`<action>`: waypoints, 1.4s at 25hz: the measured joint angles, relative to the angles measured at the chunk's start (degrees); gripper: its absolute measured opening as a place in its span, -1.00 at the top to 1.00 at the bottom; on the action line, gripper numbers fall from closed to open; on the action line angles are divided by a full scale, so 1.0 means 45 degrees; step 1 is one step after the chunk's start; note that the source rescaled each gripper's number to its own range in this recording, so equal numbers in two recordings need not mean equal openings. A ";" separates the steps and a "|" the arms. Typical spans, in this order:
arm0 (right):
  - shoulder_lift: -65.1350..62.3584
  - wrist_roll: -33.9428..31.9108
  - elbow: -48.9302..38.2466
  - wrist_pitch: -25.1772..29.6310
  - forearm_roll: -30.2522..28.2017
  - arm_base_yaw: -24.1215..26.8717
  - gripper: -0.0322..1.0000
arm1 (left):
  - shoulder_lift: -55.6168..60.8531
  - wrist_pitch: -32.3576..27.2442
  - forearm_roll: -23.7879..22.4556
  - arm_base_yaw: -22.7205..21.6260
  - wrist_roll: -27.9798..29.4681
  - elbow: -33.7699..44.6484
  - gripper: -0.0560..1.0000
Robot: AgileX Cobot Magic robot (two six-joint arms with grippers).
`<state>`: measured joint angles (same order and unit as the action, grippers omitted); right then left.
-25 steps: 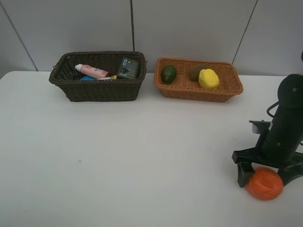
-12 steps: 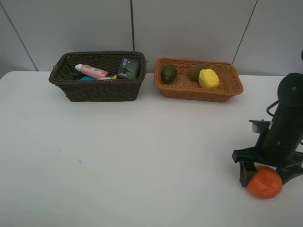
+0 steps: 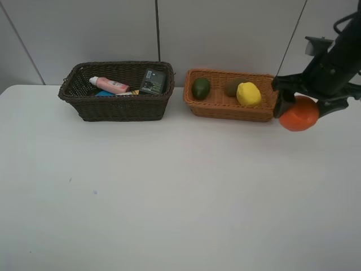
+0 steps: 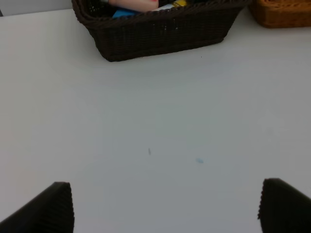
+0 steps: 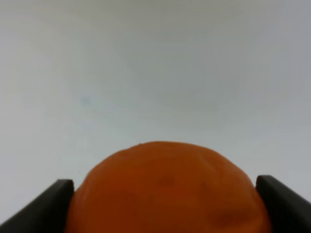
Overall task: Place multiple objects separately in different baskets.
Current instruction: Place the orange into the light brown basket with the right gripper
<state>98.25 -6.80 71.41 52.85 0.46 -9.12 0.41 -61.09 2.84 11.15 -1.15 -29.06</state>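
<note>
My right gripper (image 3: 299, 112) is shut on the orange (image 3: 299, 114) and holds it in the air at the right end of the light orange-tan basket (image 3: 210, 107). The orange fills the right wrist view (image 5: 167, 189) between the two fingers (image 5: 36, 208). That basket holds the dark green oval fruit (image 3: 201, 87), the brown kiwi (image 3: 232, 86) and the yellow lemon (image 3: 249, 94). The dark brown basket (image 3: 115, 107) holds the pink bottle (image 3: 110, 84), the black flat block (image 3: 153, 81) and a blue-capped tube (image 3: 105, 93). My left gripper (image 4: 165, 206) is open over bare table, out of the exterior view.
The white table (image 3: 169, 192) spreads in front of both baskets. The dark brown basket's front wall (image 4: 160, 31) shows in the left wrist view, with the tan basket's corner (image 4: 286, 12) beside it. A grey panelled wall stands behind.
My right gripper has lifted the orange off the table at the front right and carried it back and up to the right end of the tan basket.
</note>
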 joint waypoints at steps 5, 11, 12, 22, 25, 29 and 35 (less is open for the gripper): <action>0.2790 0.0012 0.3712 -0.0623 -0.0102 0.0000 -0.54 | 0.0000 0.0000 0.0000 0.0000 0.0000 0.0000 -1.00; 0.5659 0.0147 0.7178 -0.0497 0.0376 -0.0112 -0.54 | 0.0000 0.0000 0.0000 0.0000 0.0000 0.0000 -1.00; 0.6009 0.0147 0.7577 -0.0448 0.0531 -0.0221 -0.54 | 0.0000 0.0000 0.0000 0.0000 0.0000 0.0000 -1.00; 0.7869 0.0540 0.8887 -0.1012 0.0227 -0.1833 -0.84 | 0.0000 0.0000 0.0000 0.0000 0.0000 0.0000 -1.00; 0.7916 0.0572 0.8931 -0.1022 0.0040 -0.1919 -0.96 | 0.0000 0.0000 0.0000 0.0000 0.0000 0.0000 -1.00; 0.7624 0.0583 0.8930 -0.0779 0.0040 -0.1919 -0.96 | 0.0000 0.0000 0.0000 0.0000 0.0000 0.0000 -1.00; 0.6108 0.0583 0.8947 -0.0470 0.0002 -0.1429 -0.97 | 0.0000 0.0000 0.0000 0.0000 0.0000 0.0000 -1.00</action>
<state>125.74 -4.18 111.67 50.74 0.47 -15.55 0.41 -61.09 2.84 11.15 -1.15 -29.06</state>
